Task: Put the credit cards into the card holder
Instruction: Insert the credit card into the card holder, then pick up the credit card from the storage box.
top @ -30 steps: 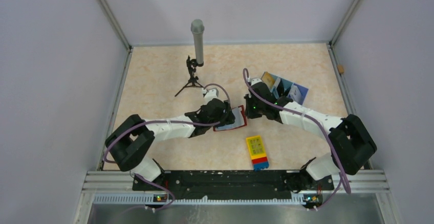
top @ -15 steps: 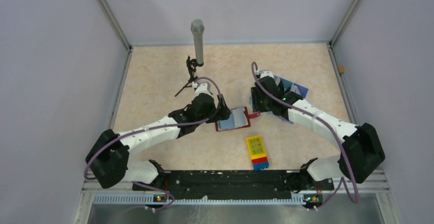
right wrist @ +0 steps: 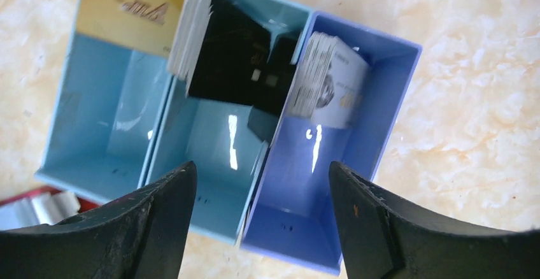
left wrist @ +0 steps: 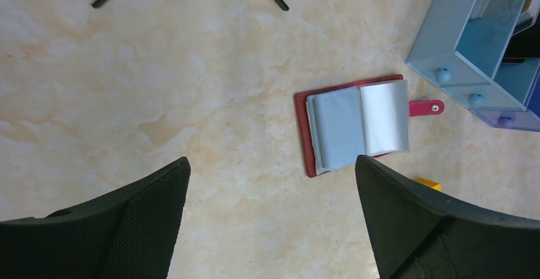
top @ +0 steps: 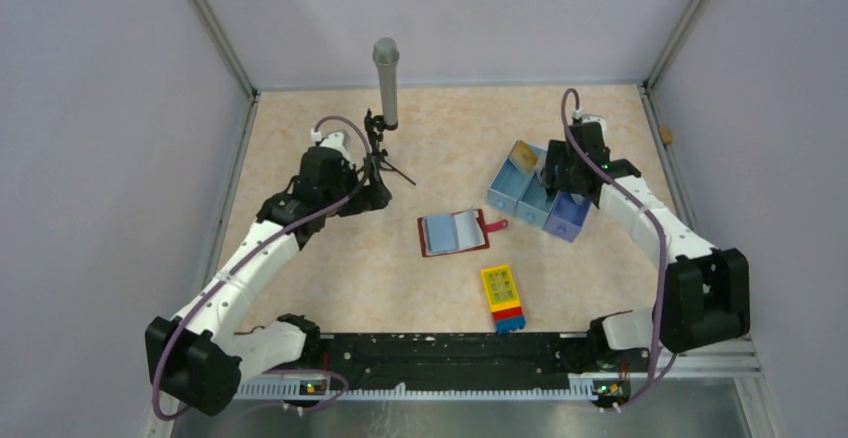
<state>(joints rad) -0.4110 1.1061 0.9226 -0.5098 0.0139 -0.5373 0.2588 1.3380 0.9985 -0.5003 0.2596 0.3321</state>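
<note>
The card holder (top: 455, 233) lies open on the table's middle, blue-grey pockets up and its red tab (top: 497, 225) pointing right; the left wrist view shows the card holder (left wrist: 356, 129) too. The credit cards stand in a light-blue tray (top: 500, 193): a yellow-gold card (right wrist: 130, 8), a dark card (right wrist: 229, 56) and a pale stack (right wrist: 331, 81). My right gripper (right wrist: 261, 164) hangs open above the tray (right wrist: 407, 88), holding nothing. My left gripper (left wrist: 270, 159) is open over bare table, left of the holder. From above, the left gripper (top: 372, 195) sits by a tripod and the right gripper (top: 556, 173) over the tray.
A grey cylinder (top: 385, 68) on a small black tripod (top: 378, 163) stands at the back left, close to my left gripper. A yellow, red and blue block (top: 503, 296) lies near the front, below the holder. Walls close in the table on three sides.
Both arms drew away from the card holder: the left went back and left, the right swung out over the tray. The right gripper opened; the left opened a little wider.
</note>
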